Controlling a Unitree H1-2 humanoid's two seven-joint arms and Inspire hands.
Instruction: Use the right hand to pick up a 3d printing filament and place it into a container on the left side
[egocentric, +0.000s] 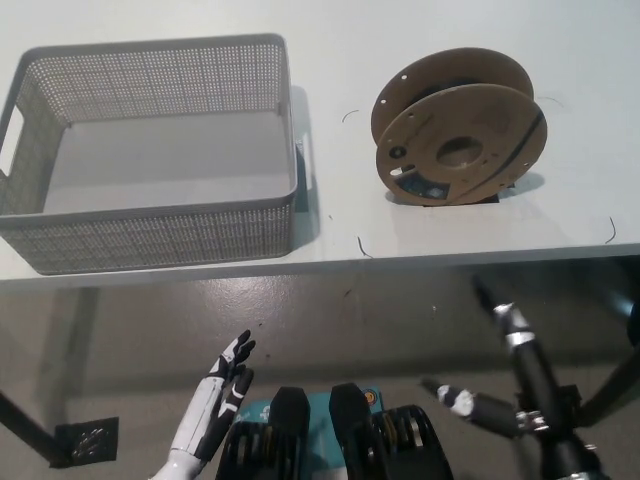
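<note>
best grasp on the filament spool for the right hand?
Probably the upper flange rim. The filament spool stands on edge, tilted, flanges facing the robot, so coming from above the right hand could pinch across a cardboard flange. The hub hole looks too small.

My left hand (222, 392) is white, with slim fingers that have black tips and black patches along their segments, on a narrow white wrist. My right hand (503, 372) and its arm are black, built of thin rod-like fingers; I see silvery-white bands on two of them, and a thicker black forearm with small metal fittings behind.
</note>
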